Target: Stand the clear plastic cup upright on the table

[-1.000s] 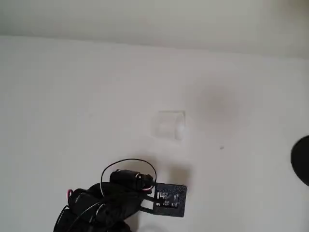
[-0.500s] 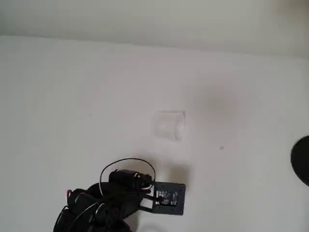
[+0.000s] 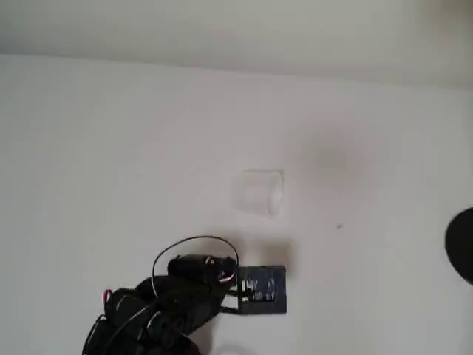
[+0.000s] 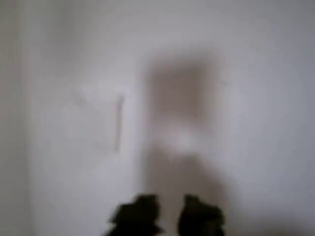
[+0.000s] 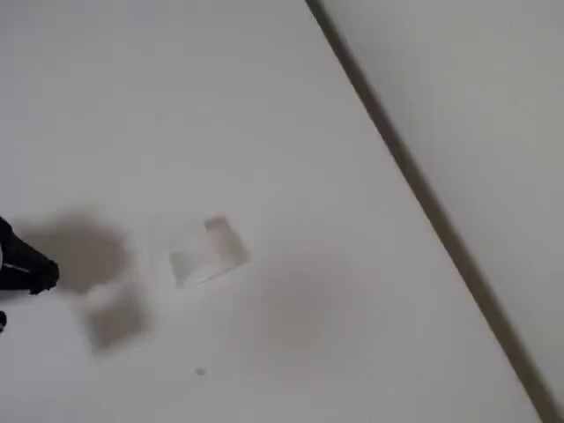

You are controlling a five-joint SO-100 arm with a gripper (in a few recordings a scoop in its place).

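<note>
The cup is the thing to find first, and it is hard to see because it is clear. In the overhead view it is a faint pale patch near the middle of the table. It seems to lie on its side, but the pictures are too soft to be sure. In the fixed view the cup shows as a small whitish shape, tilted, with nothing touching it. In the wrist view the cup is a blurry box shape with one darker edge, up and to the left of the two dark fingertips. The gripper holds nothing. Its two tips stand a little apart with a narrow gap between them. In the overhead view the black arm is below the cup, near the bottom edge of the picture, and it is well apart from the cup. The arm throws a grey shadow on the table between itself and the cup. In the fixed view a black bit of the arm pokes in to the left of the cup. A dark round thing sits far to the right of the cup in the overhead view. A pale wall runs along the far side of the table, behind the cup.
</note>
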